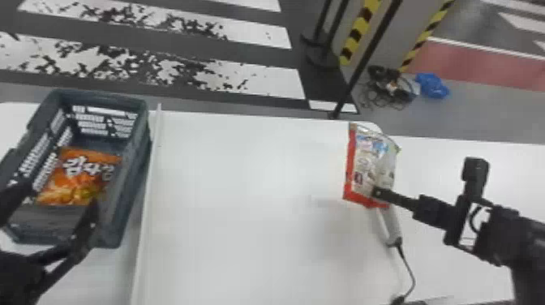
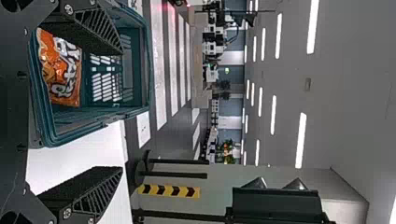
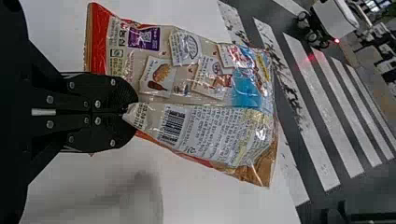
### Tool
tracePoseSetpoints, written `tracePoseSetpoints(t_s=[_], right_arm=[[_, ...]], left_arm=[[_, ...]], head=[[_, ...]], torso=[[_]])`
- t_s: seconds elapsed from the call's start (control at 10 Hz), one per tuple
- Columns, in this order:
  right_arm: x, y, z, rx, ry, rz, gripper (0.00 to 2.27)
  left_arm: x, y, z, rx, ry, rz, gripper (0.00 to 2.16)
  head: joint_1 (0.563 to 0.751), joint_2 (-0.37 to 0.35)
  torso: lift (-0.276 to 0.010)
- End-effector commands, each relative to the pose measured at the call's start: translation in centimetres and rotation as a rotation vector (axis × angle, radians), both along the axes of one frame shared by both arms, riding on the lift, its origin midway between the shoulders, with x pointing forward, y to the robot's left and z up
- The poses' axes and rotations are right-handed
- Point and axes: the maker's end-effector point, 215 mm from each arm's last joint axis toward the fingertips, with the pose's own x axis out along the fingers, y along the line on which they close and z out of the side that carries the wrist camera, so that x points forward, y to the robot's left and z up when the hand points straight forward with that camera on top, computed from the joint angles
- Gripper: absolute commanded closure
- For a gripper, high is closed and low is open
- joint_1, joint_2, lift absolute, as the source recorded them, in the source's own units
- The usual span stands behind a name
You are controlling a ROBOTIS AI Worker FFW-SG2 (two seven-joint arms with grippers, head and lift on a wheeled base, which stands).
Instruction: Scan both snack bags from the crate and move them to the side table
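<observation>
Right hand (image 1: 378, 192), snack bag (image 1: 371, 162) between fingertips

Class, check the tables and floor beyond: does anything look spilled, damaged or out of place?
Nothing looks spilled. The floor beyond looks untidy: tangled cables and a blue bundle lie there. The held snack bag creases where the right tool pinches it, but no tear shows.

From the head, the table (image 1: 243, 182) is viewed forward and down. From the left wrist, the crate (image 1: 101, 96) is seen nearer, sideways, with ceiling (image 2: 355, 60) beyond; from the right, a bag (image 3: 205, 88) is faced closely. Both are shared with the head view, as, probably, is the striped floor (image 1: 271, 81).
</observation>
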Motion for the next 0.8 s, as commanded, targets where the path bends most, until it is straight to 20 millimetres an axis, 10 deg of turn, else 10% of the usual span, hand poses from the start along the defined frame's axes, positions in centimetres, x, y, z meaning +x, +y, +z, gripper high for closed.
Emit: tracePoseSetpoints(t_s=[0.0, 0.7], right_arm=[[0.0, -5.3, 1.8, -0.02, -0.029, -0.1, 2.25], [-4.6, -21.9, -2.1, -0.226, 0.077, -0.533, 2.25]], left_arm=[[0.0, -0.1, 0.0, -0.001, 0.0, -0.002, 0.12], [0.0, -0.3, 0.2, -0.003, -0.004, -0.005, 0.12]], head=[[0.695, -0.332], [0.695, -0.35]], torso=[[-0.075], [-0.075]])
